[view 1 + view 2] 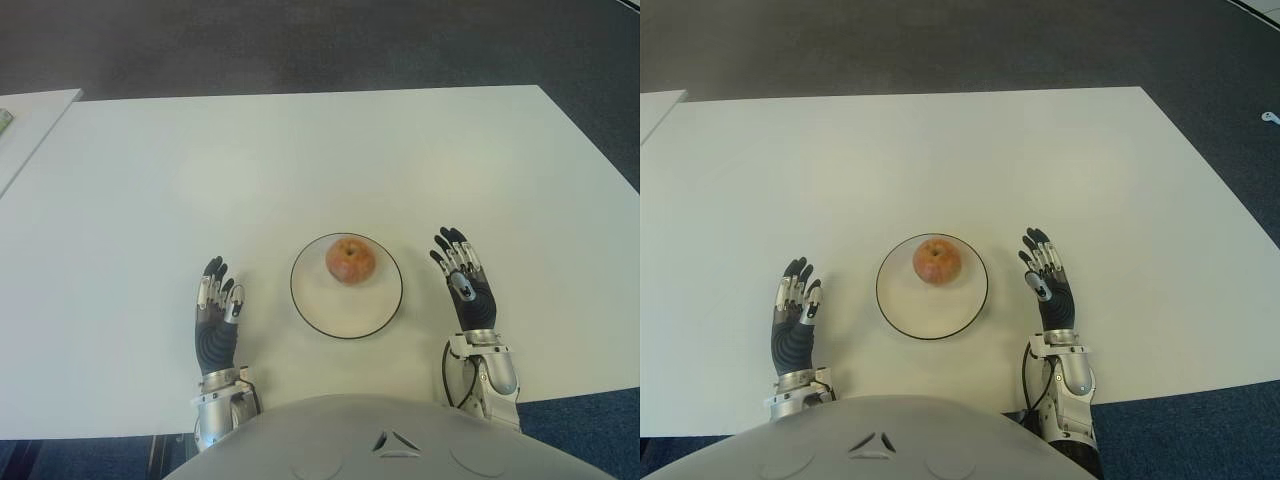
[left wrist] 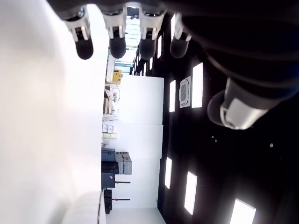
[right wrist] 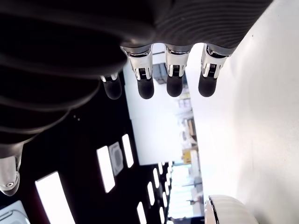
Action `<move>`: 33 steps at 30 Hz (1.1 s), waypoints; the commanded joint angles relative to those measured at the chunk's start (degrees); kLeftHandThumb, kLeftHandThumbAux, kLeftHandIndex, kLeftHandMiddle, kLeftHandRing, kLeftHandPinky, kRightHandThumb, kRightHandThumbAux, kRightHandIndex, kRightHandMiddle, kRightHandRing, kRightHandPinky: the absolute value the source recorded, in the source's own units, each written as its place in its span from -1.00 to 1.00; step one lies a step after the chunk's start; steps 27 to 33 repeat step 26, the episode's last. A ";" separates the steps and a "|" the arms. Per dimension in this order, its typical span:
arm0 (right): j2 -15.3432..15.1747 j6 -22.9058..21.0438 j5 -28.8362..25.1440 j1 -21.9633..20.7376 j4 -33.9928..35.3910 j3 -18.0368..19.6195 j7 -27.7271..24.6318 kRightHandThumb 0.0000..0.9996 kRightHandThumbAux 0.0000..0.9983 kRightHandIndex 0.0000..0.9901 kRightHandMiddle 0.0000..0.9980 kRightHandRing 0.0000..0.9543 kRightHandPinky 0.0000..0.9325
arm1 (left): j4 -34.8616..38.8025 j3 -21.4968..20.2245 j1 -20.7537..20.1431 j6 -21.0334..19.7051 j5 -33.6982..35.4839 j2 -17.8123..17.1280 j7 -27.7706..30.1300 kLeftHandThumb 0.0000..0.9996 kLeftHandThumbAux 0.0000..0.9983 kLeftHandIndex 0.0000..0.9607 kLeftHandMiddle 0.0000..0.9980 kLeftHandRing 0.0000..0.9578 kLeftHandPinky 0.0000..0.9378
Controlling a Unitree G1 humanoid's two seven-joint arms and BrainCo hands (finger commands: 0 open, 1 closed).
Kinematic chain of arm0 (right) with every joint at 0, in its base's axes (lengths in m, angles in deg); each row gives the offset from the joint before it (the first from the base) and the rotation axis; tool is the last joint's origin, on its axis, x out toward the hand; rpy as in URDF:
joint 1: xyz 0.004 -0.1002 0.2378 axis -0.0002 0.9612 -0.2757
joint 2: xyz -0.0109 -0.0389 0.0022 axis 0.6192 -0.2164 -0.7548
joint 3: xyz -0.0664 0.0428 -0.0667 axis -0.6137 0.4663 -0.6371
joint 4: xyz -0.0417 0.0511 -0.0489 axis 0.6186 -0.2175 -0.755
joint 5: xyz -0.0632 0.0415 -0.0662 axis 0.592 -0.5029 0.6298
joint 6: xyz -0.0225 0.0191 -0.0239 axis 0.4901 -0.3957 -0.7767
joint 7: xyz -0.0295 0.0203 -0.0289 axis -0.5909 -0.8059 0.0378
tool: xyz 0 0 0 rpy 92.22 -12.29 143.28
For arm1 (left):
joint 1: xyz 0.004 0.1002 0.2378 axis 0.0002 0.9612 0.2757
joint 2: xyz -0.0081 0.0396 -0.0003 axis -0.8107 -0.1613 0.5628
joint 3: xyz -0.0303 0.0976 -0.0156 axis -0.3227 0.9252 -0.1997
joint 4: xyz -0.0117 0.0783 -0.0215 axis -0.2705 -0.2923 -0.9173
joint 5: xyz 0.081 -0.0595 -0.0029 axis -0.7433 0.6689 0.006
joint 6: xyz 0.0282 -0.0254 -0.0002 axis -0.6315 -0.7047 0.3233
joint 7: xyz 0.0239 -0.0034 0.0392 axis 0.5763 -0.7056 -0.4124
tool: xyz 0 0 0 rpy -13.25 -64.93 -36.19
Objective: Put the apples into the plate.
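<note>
One reddish-yellow apple (image 1: pixel 350 260) sits in the far half of a round white plate (image 1: pixel 335 308) with a dark rim, near the table's front edge. My left hand (image 1: pixel 216 305) shows to the left of the plate, fingers straight and holding nothing. To the plate's right is my right hand (image 1: pixel 462 275), also open and empty. Neither hand touches the plate or the apple. In the right wrist view the plate's rim (image 3: pixel 229 207) shows beyond the straight fingers (image 3: pixel 174 74). The left wrist view shows outstretched fingers (image 2: pixel 117 35) over bare table.
The white table (image 1: pixel 300 160) stretches far beyond the plate. A second white surface (image 1: pixel 25 120) stands at the far left. Dark carpet lies past the table's far and right edges.
</note>
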 commanded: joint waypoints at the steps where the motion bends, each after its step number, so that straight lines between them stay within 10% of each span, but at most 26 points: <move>1: 0.50 -4.19 -0.97 3.52 -3.42 0.33 0.02 -0.90 -0.07 -1.00 -1.00 -1.00 -1.00 | -2.41 -0.01 0.07 -1.52 -0.80 2.16 -0.90 -0.75 0.06 -1.00 -1.00 -1.00 -1.00; 33: 0.20 -5.66 -2.28 2.08 -4.04 0.54 -1.25 -0.87 -0.08 -0.98 -1.00 -1.00 -1.00 | -2.49 1.19 0.51 -2.20 -0.18 2.83 -0.93 -0.75 -0.04 -1.00 -1.00 -1.00 -1.00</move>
